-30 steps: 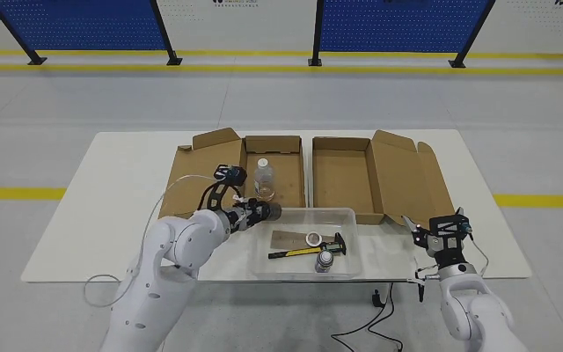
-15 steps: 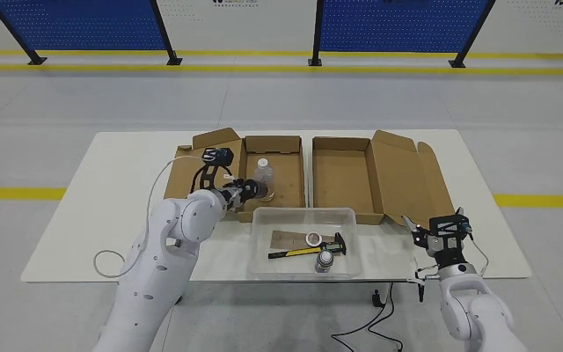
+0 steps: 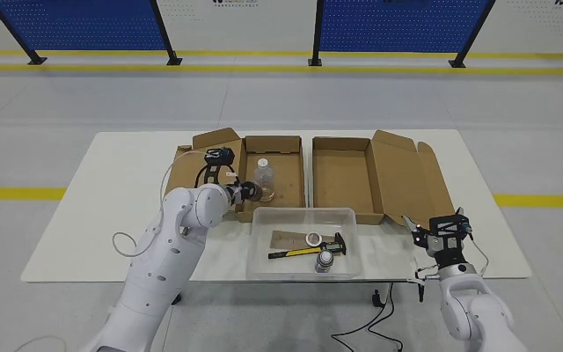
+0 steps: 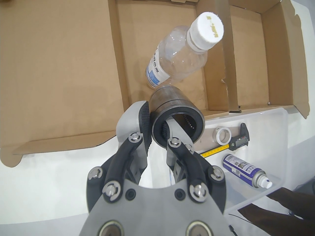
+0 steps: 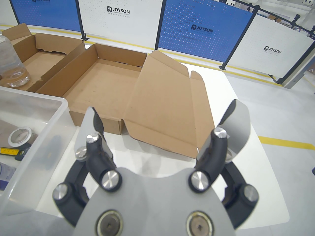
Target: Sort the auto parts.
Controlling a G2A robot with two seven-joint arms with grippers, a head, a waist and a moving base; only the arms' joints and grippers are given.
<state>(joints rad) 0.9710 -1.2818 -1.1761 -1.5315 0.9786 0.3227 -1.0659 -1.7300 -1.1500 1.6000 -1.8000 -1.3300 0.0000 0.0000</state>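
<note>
My left gripper (image 4: 157,126) is shut on a dark metal bearing sleeve (image 4: 176,116), one finger inside its bore and one outside. It hangs over the near edge of the left cardboard box (image 3: 283,189), close to a clear plastic bottle (image 3: 263,179) with a white cap that stands in that box. In the top view the sleeve (image 3: 250,190) sits at the box's front left. My right gripper (image 5: 163,116) stands open with nothing in it near the table's right front corner (image 3: 440,231).
A clear plastic bin (image 3: 347,216) in front of the boxes holds a caliper (image 4: 240,138), a roll of tape (image 4: 223,135) and a spray can (image 4: 246,170). The right cardboard box (image 3: 341,180) lies open with its lid flap (image 5: 167,104) spread toward my right gripper.
My left gripper has carried the sleeve from above the bin's left edge back and left to the left box, beside the bottle. The right arm has not moved.
</note>
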